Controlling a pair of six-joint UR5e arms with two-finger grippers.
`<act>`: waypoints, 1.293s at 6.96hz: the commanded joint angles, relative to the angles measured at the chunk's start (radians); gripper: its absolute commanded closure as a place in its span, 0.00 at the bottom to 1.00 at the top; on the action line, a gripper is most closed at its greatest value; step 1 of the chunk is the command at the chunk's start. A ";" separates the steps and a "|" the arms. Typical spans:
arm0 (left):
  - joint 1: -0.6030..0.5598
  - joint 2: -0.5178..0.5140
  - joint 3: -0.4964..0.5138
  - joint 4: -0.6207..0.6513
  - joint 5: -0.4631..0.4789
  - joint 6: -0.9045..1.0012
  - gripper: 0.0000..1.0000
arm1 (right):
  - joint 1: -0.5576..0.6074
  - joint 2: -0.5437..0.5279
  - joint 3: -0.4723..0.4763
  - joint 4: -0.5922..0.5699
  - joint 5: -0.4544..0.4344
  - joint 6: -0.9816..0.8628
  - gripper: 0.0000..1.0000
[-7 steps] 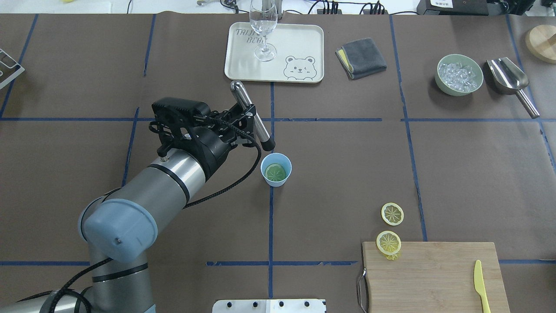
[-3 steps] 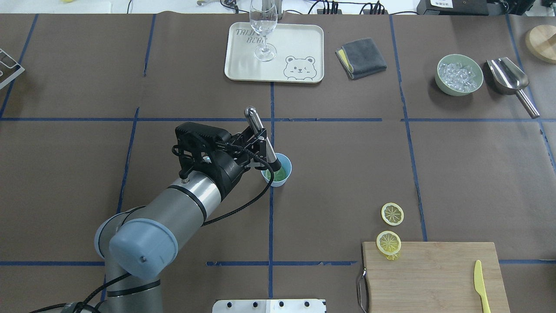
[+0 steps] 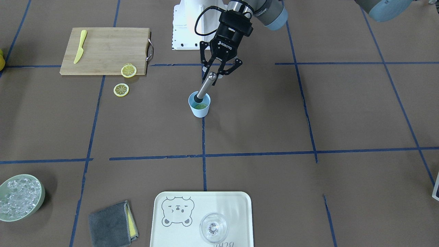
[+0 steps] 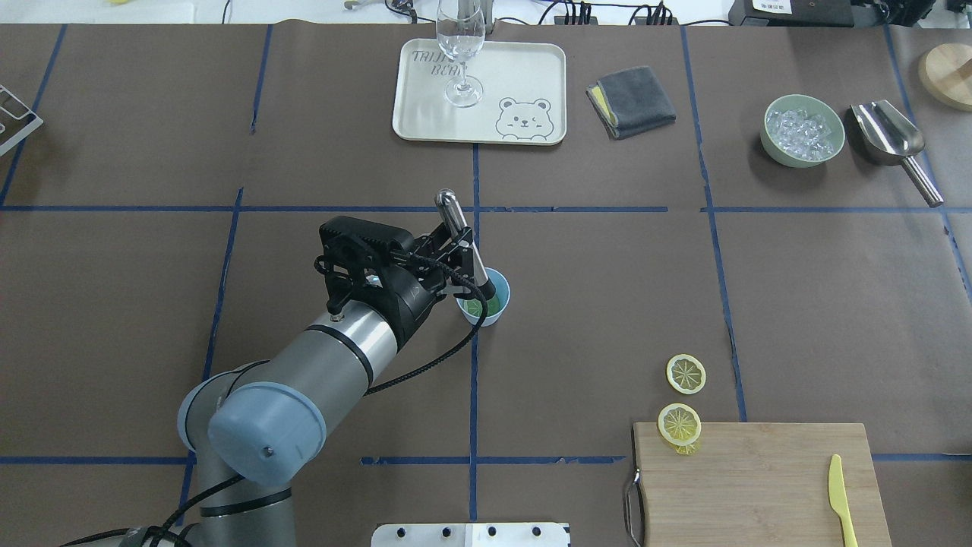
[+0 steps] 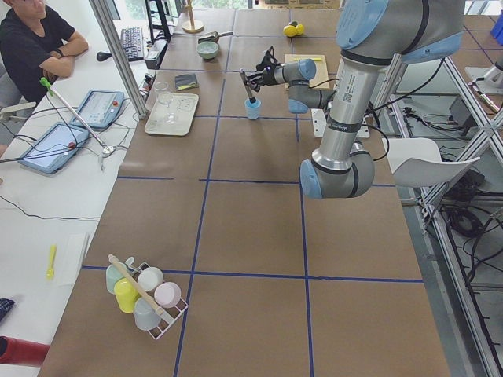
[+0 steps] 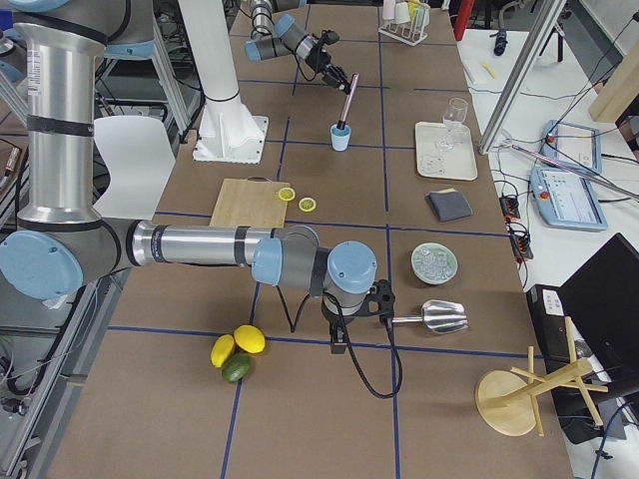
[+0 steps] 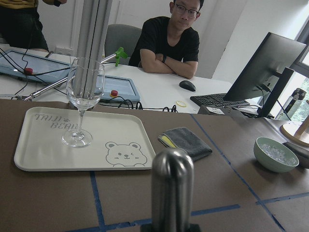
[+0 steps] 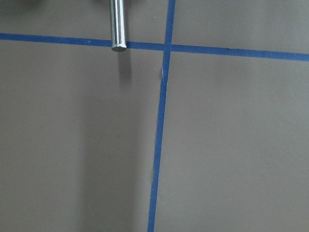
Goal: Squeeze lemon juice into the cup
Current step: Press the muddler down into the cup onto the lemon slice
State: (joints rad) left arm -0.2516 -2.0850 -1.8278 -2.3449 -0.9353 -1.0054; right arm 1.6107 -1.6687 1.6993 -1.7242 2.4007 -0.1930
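The light-blue cup (image 4: 501, 295) (image 3: 200, 112) stands at the table's middle on a blue tape line. A lemon slice (image 3: 202, 106) (image 4: 474, 308) lies flat inside it and looks greenish. My left gripper (image 4: 459, 249) (image 3: 213, 74) is shut on a steel muddler (image 4: 454, 216) (image 3: 206, 85) (image 7: 172, 188). The muddler leans, and its black tip is at the cup's mouth, still above the slice. My right gripper (image 6: 339, 337) shows only in the exterior right view, far from the cup near a metal scoop; it is open.
Two more lemon slices (image 4: 686, 374) (image 4: 679, 423) lie by a wooden cutting board (image 4: 759, 486) with a yellow knife (image 4: 839, 497). At the far side are a tray (image 4: 524, 76) with a wine glass (image 4: 461, 53), a grey cloth (image 4: 630, 101), an ice bowl (image 4: 803, 129) and the scoop (image 4: 888, 137).
My left arm moved right and down. The muddler's tip went from above the cup's rim to the cup's mouth.
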 commanded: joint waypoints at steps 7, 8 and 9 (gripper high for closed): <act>0.018 -0.009 0.110 -0.093 -0.003 0.005 1.00 | 0.015 0.000 0.025 0.000 0.005 0.004 0.00; 0.012 -0.004 0.052 -0.090 -0.005 0.075 1.00 | 0.017 0.001 0.025 0.000 0.005 0.006 0.00; 0.003 0.002 -0.003 -0.088 -0.005 0.099 1.00 | 0.017 0.004 0.025 0.000 0.005 0.006 0.00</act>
State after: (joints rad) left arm -0.2398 -2.0893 -1.7710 -2.4347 -0.9395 -0.9454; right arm 1.6267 -1.6671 1.7233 -1.7242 2.4052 -0.1877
